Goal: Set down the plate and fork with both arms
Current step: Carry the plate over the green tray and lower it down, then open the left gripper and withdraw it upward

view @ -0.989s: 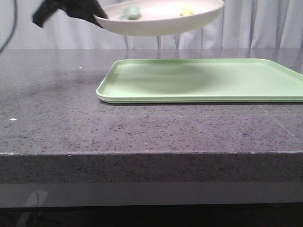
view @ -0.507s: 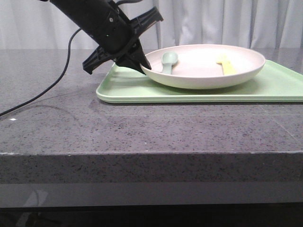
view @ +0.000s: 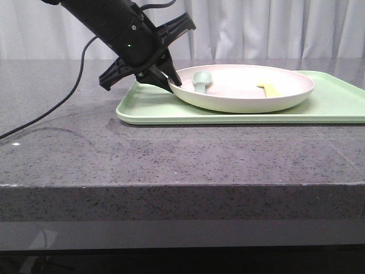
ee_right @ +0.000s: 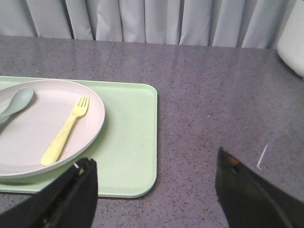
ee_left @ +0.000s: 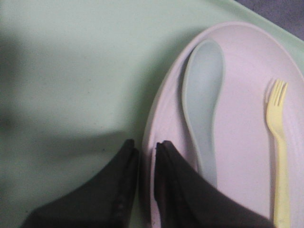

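Note:
The pale pinkish-cream plate [view: 239, 103] rests on the light green tray [view: 148, 106]. The small yellow fork [view: 272, 89] lies in the plate's right part, beside a pale grey-green spoon [view: 202, 79]. My left gripper [view: 171, 83] is letting go of the plate's left rim. In the left wrist view the jaws [ee_left: 145, 149] straddle the rim of the plate [ee_left: 242, 142], with the spoon [ee_left: 204, 104] and fork [ee_left: 278, 156] beyond. My right gripper [ee_right: 154, 166] is open and empty in front of the tray's right end, away from the fork [ee_right: 66, 130] and plate [ee_right: 28, 137]. It is out of the front view.
The tray [ee_right: 128, 142] lies on the speckled grey tabletop, reaching the right side of the front view. A black cable [view: 51, 111] trails over the table at the left. A white object [ee_right: 292, 42] stands at the far right. Curtains hang behind.
My left arm has brought the plate down from high above the tray onto it. In the last half second the plate settled slightly lower and flatter.

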{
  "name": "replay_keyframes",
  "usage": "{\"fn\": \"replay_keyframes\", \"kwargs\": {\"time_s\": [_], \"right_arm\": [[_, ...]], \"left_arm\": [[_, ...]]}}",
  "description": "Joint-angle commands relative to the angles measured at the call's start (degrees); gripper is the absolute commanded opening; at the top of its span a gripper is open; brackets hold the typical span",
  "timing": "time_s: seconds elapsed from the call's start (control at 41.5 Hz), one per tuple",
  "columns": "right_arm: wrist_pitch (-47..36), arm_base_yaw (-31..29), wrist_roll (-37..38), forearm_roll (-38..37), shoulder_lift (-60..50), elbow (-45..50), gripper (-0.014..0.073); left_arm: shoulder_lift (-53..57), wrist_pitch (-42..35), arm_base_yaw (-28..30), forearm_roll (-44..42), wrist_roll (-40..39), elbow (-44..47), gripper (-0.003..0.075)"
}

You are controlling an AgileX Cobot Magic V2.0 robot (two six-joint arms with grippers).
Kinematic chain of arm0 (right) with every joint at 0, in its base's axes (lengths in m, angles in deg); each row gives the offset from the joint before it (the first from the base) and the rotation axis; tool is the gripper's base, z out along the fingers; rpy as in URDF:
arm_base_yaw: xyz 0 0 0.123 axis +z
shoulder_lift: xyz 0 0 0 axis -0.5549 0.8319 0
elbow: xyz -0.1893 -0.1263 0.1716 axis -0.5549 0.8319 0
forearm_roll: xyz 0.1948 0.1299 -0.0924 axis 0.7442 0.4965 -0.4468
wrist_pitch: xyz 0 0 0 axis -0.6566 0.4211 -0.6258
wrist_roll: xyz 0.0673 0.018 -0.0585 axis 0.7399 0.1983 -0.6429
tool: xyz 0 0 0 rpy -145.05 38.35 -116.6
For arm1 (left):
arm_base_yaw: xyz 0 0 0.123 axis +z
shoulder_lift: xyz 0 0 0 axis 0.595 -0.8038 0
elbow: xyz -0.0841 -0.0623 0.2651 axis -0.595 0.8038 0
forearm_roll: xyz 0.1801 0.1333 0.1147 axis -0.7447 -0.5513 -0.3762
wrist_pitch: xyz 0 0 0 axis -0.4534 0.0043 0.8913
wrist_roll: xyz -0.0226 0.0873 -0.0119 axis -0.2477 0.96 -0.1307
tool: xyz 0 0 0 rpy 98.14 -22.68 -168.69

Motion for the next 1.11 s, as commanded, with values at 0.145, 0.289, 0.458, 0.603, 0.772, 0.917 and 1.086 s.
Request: {"fn": "replay_keyframes", "kwargs": {"time_s": [0.145, 0.289, 0.458, 0.603, 0.772, 0.917, 1.086], "right_arm": [[-4.0, -0.3, -0.5, -0.7, 0.3, -1.9, 0.0541], [-4.0, -0.3, -0.5, -0.7, 0.3, -1.9, 0.0541], [-4.0, -0.3, -0.5, -0.5, 0.3, -1.9, 0.0541], [-2.7, -0.3, -0.5, 1.5, 0.4, -2.4, 0.0541], [4.4, 0.1, -0.5, 2.9, 1.6, -6.2, 0.0541], [11.3, 2.8, -0.5, 4.5, 5.1, -11.4, 0.0541], [17.8, 8.3, -2.9, 5.3, 11.2, -17.1, 0.0541]], "left_arm": [[4.4, -1.7, -0.2, 0.9, -0.5, -2.3, 0.037], [7.8, 0.4, 0.9, -2.7, -0.4, -2.5, 0.0368], [15.9, 5.2, 2.3, -16.0, 0.1, -2.5, 0.0368], [24.2, 12.2, 2.2, -29.6, 0.1, -2.0, 0.0368], [36.5, 11.1, 2.1, -32.1, 2.9, 6.8, 0.0368], [47.4, 8.6, 2.1, -33.4, 4.7, 18.3, 0.0368], [57.0, 9.2, 2.1, -36.3, 5.7, 28.2, 0.0368]]}}
